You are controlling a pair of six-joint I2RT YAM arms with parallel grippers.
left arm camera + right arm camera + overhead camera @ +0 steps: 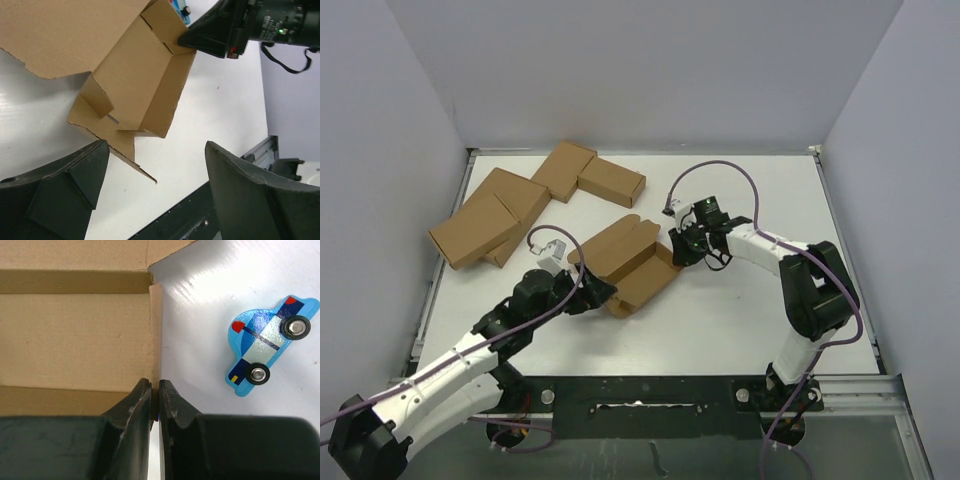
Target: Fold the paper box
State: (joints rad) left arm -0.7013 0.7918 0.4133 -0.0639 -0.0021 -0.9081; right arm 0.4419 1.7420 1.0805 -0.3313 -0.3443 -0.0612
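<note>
The left gripper (597, 294) is hovering over the table (750, 320) a little left of its middle, reaching in from the near-left corner. Its fingers (65, 192) are standing wide apart and are holding nothing. Only the ragged tip of one cardboard flap is poking in between them. It is lying just beside the left-hand finger, and I cannot tell whether the two are touching.

Just beyond those fingers, the paper box (632, 262) is sitting around the middle of the table, half formed. One part of it is standing as an open trough, with a floor, two long walls and a short end wall. A small tab is leaning inward at the near end. A broad flat panel is spreading out from the trough toward the left edge.

At the box's far-right end, the right gripper (677, 250) is coming in from the near-right corner. It is pinching the upright end wall of the trough, its fingers (132, 412) pressed together with only the thin cardboard edge between them.

Just past that end wall, a toy car (267, 345) is lying flat on the bare tabletop, near the box but apart from it. It is blue with a pale middle band, red patches and two silver-hubbed wheels.

Farthest away, four brown cartons (535, 200) are huddling toward the far-left corner. They are touching and partly overlapping one another, and are lying apart from the paper box.
</note>
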